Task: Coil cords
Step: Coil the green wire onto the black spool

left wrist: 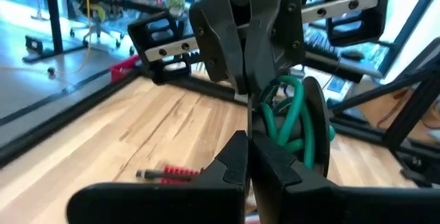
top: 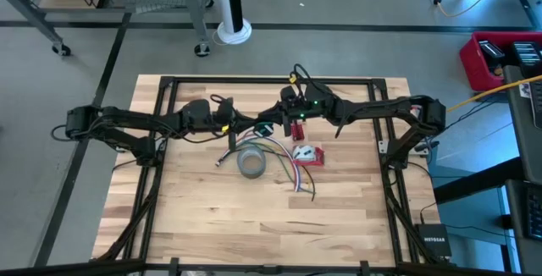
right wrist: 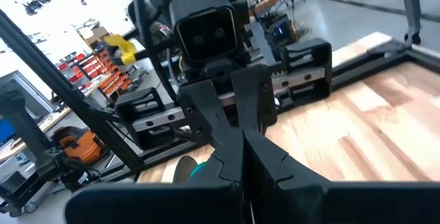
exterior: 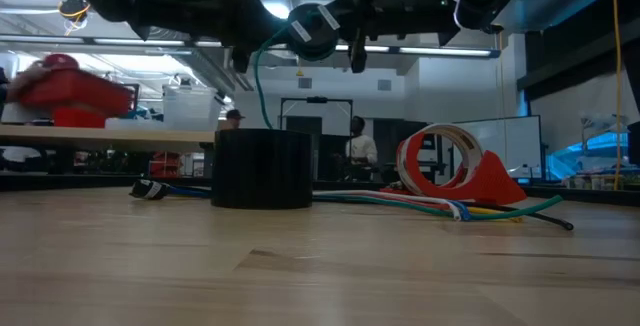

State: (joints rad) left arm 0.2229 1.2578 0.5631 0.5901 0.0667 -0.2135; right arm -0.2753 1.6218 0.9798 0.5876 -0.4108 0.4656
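- The cord (left wrist: 297,117) was thin and green, wound into a small ring of several loops.
- It hung in the air above the table, between the two arms' fingers, which met at it.
- In the low view the coil (exterior: 316,28) sat high up, with a green strand trailing down from it toward the table.
- From above, it (top: 265,129) showed just beyond the tape roll.

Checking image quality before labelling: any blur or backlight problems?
Low view: bright room behind leaves the arms overhead as dark shapes, and the tape roll reads black. Left wrist view: near fingers soft; green cord clear. High view: evenly lit.
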